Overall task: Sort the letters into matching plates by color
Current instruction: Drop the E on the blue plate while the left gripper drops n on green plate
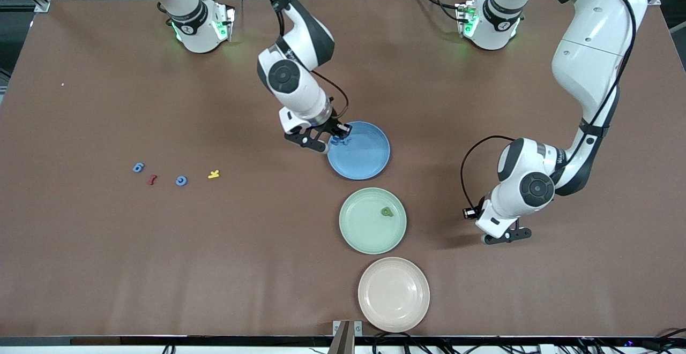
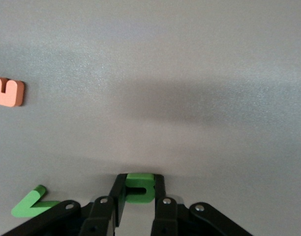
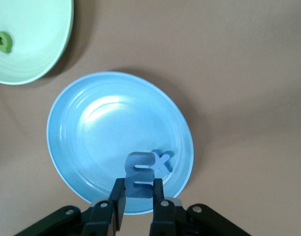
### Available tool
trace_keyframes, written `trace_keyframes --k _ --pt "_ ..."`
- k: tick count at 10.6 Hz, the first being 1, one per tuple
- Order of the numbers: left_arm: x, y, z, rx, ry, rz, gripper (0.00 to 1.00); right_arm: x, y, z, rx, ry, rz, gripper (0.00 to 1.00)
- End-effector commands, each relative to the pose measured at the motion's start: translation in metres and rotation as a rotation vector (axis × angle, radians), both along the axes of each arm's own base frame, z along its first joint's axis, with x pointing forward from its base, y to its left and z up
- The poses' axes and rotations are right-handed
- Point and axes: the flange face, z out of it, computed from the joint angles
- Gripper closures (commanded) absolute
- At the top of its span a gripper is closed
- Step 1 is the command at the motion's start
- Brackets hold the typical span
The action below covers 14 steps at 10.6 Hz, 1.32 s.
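The right gripper (image 1: 333, 138) hung over the rim of the blue plate (image 1: 364, 156), its fingers pinching a blue letter (image 3: 139, 176). A second blue letter (image 3: 162, 162) already lay in that plate, just beside the held one. The pale green plate (image 1: 364, 228), nearer the front camera, held one green letter (image 1: 387, 212); the beige-pink plate (image 1: 394, 294) lay nearer still. The left gripper (image 1: 506, 235) was down at the table toward the left arm's end, its fingers closed on a green letter (image 2: 139, 188), with a green V-shaped letter (image 2: 32, 204) near it and an orange letter (image 2: 7, 91) farther off. Toward the right arm's end, two blue letters (image 1: 138, 167) (image 1: 181, 181), a red letter (image 1: 152, 179) and a yellow k (image 1: 214, 174) lay in a row on the brown table (image 1: 161, 263).
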Motion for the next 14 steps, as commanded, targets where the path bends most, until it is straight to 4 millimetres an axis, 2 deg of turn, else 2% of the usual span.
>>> trace_keyframes --k 1,2,3,6,7,8,10,12,14 --pt "-0.003 -0.012 0.01 -0.013 -0.016 0.062 1.0 -0.009 0.024 -0.012 -0.039 -0.022 -0.041 1.0" --pt "-0.002 -0.019 0.019 -0.02 -0.027 0.087 1.0 -0.013 0.028 -0.012 -0.044 -0.022 -0.039 1.0" --pt "-0.002 -0.028 0.027 -0.025 -0.037 0.108 1.0 -0.015 0.03 -0.011 -0.042 -0.021 -0.043 0.93" --pt "-0.008 -0.071 0.051 -0.04 -0.065 0.206 1.0 -0.018 0.036 -0.008 -0.035 -0.026 -0.037 0.79" --pt "-0.013 -0.088 0.06 -0.043 -0.074 0.232 1.0 -0.017 0.037 -0.004 -0.031 -0.031 -0.036 0.33" --pt "-0.018 -0.104 0.064 -0.046 -0.078 0.259 1.0 -0.017 0.039 -0.002 -0.033 -0.038 -0.027 0.0" --pt "-0.029 -0.143 0.069 -0.058 -0.083 0.291 1.0 -0.014 0.037 0.002 -0.029 -0.044 -0.028 0.0" --pt "-0.036 -0.168 0.073 -0.069 -0.088 0.327 1.0 -0.011 0.034 0.006 -0.03 -0.046 -0.028 0.0" --pt "-0.048 -0.191 0.07 -0.072 -0.08 0.335 1.0 0.002 0.014 0.018 -0.066 -0.049 -0.031 0.0"
